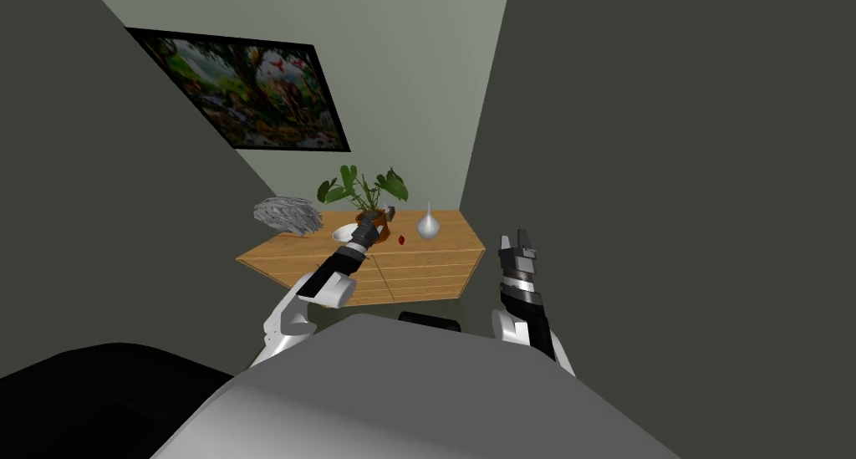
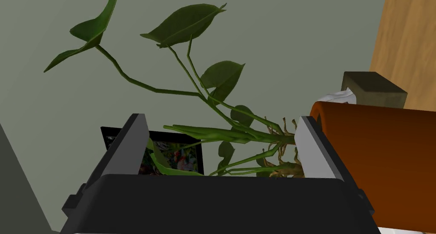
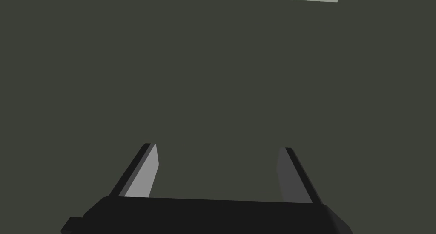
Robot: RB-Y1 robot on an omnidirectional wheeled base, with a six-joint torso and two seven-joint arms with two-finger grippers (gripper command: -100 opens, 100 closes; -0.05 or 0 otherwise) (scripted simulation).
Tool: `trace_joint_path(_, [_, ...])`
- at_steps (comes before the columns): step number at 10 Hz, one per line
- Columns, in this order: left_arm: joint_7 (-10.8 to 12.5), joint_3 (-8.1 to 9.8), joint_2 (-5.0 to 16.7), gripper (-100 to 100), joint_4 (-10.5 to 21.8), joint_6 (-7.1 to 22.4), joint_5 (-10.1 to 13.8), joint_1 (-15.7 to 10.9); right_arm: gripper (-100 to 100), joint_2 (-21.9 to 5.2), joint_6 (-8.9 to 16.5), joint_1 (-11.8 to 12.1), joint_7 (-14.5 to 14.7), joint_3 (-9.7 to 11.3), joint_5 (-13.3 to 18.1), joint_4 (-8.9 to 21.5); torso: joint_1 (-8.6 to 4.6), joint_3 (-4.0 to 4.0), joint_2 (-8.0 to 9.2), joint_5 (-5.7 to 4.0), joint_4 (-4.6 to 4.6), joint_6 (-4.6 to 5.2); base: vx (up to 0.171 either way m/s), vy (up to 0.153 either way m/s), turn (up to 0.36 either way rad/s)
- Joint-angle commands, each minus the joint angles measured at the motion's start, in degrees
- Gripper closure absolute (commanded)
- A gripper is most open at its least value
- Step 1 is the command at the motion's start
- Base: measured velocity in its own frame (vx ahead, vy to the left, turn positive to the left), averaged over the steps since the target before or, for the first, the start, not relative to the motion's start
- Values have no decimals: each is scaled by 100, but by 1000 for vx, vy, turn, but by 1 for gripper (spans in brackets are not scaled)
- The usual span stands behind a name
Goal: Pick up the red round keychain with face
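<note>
The surface (image 1: 451, 243) is a wooden dresser top. It is standing against a pale green wall, with only empty dark grey-green background to either side.

Items on and around the surface, one of each:

1. Painting (image 1: 251, 94): it is hanging on the pale wall, above the surface's left end.
2. Grey spiky object (image 1: 288, 214): it is sitting at the left end.
3. White dish (image 1: 344, 232): it is lying just beside the pot.
4. Plant (image 1: 365, 186): it is growing from a brown pot (image 1: 378, 228).
5. Olive block (image 2: 372, 88): it is showing just past the pot in the left wrist view.
6. Keychain (image 1: 403, 240): it is lying on the surface between pot and vase, apart from both; its face is too small to make out.
7. White vase (image 1: 428, 225): it is standing upright, right of the keychain.

The left gripper (image 2: 220, 118) is reaching over the surface at the pot. Its fingers (image 2: 132, 146) are standing wide apart, gripping nothing, with plant stems passing between them.

The right gripper (image 1: 518, 243) is hanging off the surface's right end. Its fingers (image 3: 144, 171) are also spread wide and are holding nothing.
</note>
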Motion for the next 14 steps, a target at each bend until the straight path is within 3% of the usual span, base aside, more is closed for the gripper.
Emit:
trace_joint_path(1, [15,-20,58,-100,-20,286,40,-14,0,0,0,0,0,0,0,0,0,0,0,0,0,0,-14,10,-77])
trace_joint_path(2, [15,-20,58,-100,-20,323,40,-14,0,0,0,1,0,0,0,0,0,-1,-1,0,0,-3,-5,5,22])
trace_joint_path(7, [120,-142,460,-100,-50,1224,286,-252,0,0,0,1,0,-1,0,0,1,-2,-4,1,-1,-4,-10,7,-135])
trace_joint_path(9, [120,-142,460,-100,-50,1457,286,-252,0,0,0,1,0,-1,0,0,1,-2,-5,0,-1,-4,-4,5,-41])
trace_joint_path(12, [197,-246,749,-100,-44,1990,438,-417,0,0,0,1,0,-1,0,0,0,-4,-7,0,-2,-5,0,7,-142])
trace_joint_path(14, [197,-246,749,-100,-44,2230,438,-417,0,0,0,1,0,-1,0,0,2,-5,-9,1,-2,-5,1,9,-35])
